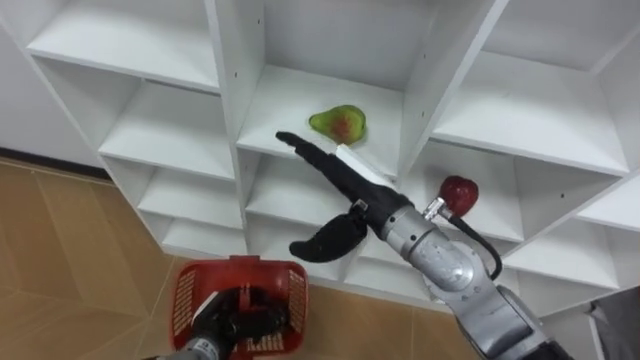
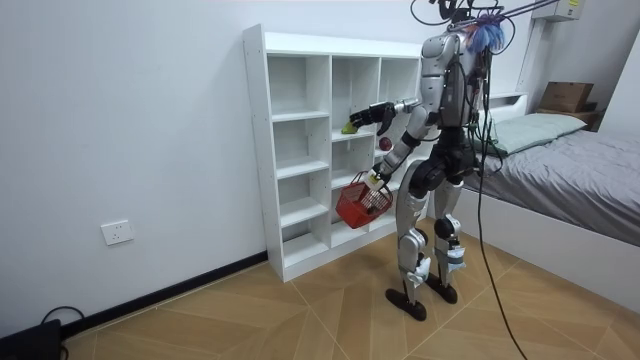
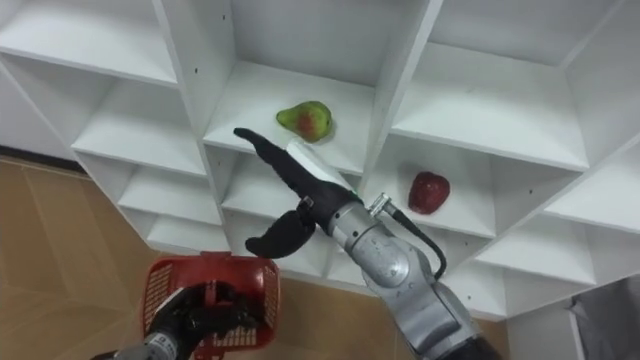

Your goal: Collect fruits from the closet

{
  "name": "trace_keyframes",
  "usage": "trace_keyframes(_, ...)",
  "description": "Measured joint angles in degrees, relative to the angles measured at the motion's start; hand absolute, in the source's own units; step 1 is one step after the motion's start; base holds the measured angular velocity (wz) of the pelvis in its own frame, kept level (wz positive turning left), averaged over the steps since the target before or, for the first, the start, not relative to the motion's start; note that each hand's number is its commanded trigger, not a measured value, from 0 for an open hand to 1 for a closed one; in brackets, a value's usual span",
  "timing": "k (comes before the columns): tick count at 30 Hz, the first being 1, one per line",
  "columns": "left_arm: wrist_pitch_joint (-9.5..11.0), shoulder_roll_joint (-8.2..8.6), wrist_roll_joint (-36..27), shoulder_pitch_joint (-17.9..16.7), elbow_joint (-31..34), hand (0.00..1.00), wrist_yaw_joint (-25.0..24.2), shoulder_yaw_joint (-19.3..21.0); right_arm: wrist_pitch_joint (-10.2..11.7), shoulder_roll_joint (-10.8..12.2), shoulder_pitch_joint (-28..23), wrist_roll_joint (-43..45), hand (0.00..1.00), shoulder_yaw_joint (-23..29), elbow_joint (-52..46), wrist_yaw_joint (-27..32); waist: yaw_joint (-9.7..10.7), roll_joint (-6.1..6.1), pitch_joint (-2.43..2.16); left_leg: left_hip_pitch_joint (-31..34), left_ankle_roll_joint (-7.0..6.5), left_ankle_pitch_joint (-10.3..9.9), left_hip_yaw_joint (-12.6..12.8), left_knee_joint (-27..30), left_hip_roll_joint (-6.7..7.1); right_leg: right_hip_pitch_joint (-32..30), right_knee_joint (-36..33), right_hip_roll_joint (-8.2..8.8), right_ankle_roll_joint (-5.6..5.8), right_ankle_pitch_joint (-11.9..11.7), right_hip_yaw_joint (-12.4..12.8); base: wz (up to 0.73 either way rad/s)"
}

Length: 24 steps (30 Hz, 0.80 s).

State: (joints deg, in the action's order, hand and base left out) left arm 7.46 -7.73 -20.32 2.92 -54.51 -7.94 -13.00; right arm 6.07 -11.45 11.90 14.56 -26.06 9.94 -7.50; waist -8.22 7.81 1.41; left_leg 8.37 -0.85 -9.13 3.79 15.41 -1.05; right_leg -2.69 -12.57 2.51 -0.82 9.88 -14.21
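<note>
Here, right hand point(image 1: 350, 190) spread near pear point(image 1: 338, 123), left hand point(image 1: 238, 326) clasping basket point(image 1: 187, 292); bed point(image 2: 585, 165) behind robot.

The right hand point(image 1: 342, 176) reaches with straight fingers over the front edge of a shelf board point(image 1: 290, 95) in the closet point(image 1: 150, 40). Ahead of the fingertips the compartment is open, and the pear point(image 1: 338, 123) lies just beyond them. An upright panel point(image 1: 235, 80) closes the hand's left and another panel point(image 1: 440, 70) its right. Past that one, beside the wrist, the apple point(image 1: 459, 193) sits in an open-fronted compartment. Below the hand is free air down to the basket point(image 1: 185, 295), gripped by the left hand point(image 1: 245, 325).
</note>
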Motion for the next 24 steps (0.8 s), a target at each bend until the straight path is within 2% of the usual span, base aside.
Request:
trace_keyframes(3, 0.0, -0.14, -0.12, -0.05, -0.43, 1.0, 0.0, 0.09, 0.11, -0.62, 0.78, 0.01, 0.0, 0.29, 0.02, 2.19, -0.09, 0.02, 0.01, -0.17, 0.0, 0.0, -0.83, 0.02, 0.11, 0.42, -0.02, 0.04, 0.01, 0.0, -0.27, 0.1)
trace_keyframes(6, -0.01, -0.52, 0.24, -0.49, -0.42, 1.0, -0.03, 0.12, 0.15, -1.32, 3.79, 0.02, 0.0, 0.51, 1.51, 5.11, -0.14, 0.1, 0.07, -0.09, 0.01, 0.0, -1.11, -0.02, 0.12, 0.54, -0.03, 0.0, 0.01, 0.0, -0.41, 0.05)
trace_keyframes(8, -0.02, -0.8, 0.81, -0.39, -0.42, 1.0, -0.01, -0.16, 0.3, -1.75, 6.28, -0.26, 0.0, 0.57, 3.83, 7.17, 0.11, 0.48, 0.27, -0.06, 0.12, 0.1, -2.16, 0.09, 0.73, 0.86, -0.02, 0.05, 0.0, 0.01, -1.21, 0.18)
trace_keyframes(10, -0.1, -1.19, 1.33, -0.3, -0.42, 1.0, 0.02, -0.18, 0.37, -2.28, 9.18, -0.19, 0.0, 1.08, 7.73, 9.0, -0.13, 1.32, 0.54, 0.09, 0.2, 0.18, -2.77, 0.41, 0.78, 1.17, 0.01, 0.02, 0.0, 0.01, -1.81, 0.16)
trace_keyframes(14, -1.28, -1.63, 1.21, 0.08, 0.11, 1.0, 0.01, 0.04, 0.16, -2.45, 13.21, -0.34, 0.0, 2.77, 12.94, 11.17, -1.08, 2.08, 0.57, 1.61, 0.18, 0.15, -2.96, 1.32, 0.73, 0.21, -0.09, 0.01, -0.11, -0.05, -2.41, 0.07)
trace_keyframes(16, -2.38, -2.33, 1.27, 1.11, 0.18, 1.0, 0.0, -0.02, 0.11, -3.14, 18.02, -1.09, 0.0, 2.81, 17.96, 13.46, -1.71, 2.58, 0.68, 2.53, 0.21, 0.21, -3.25, 1.81, 0.62, -0.44, -0.07, -0.09, -0.34, -0.23, -2.77, 0.02)
trace_keyframes(21, -2.7, -2.88, 2.54, 1.49, 0.65, 1.0, 0.02, -0.09, 0.29, -4.02, 23.89, -1.02, 0.0, 2.72, 24.5, 16.82, -2.57, 3.08, 0.64, 3.09, 0.23, 0.24, -3.99, 1.71, 0.81, -0.68, -0.02, -0.05, -0.32, -0.22, -3.36, 0.08)
trace_keyframes(24, -2.71, -3.22, 2.55, 1.72, 0.57, 1.0, -0.04, -0.18, 0.29, -4.52, 25.28, -1.13, 0.0, 2.52, 27.67, 16.96, -3.28, 4.2, 0.74, 3.07, 0.35, 0.58, -4.11, 0.96, 0.84, -0.78, -0.01, 0.05, -0.31, -0.2, -4.32, 0.09)
